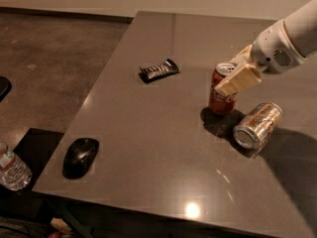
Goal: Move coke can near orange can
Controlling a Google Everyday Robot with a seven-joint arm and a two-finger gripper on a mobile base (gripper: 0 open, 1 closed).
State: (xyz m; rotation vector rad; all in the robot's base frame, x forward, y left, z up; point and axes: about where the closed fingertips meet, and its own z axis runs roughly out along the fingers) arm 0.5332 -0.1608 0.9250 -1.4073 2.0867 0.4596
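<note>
- Currently the tool (229,78) hangs over the right part of the bench (148,133), its arm reaching in from the right edge of view.
- Its fingers (238,81) are opening around the coke can (221,99), one across the front near the top.
- The coke can is upright; I cannot tell whether it touches the bench.
- The orange can (257,124) lies on its side just beside it, silver end toward the camera.
- A snack bar (158,71) lies well apart; a mouse (80,155) sits near the front corner.
- A bottle (12,170) lies below the bench.

Hand (231,76) opens around coke can (221,101) — orange can (257,125) close beside, wrapper (159,70) well apart.
</note>
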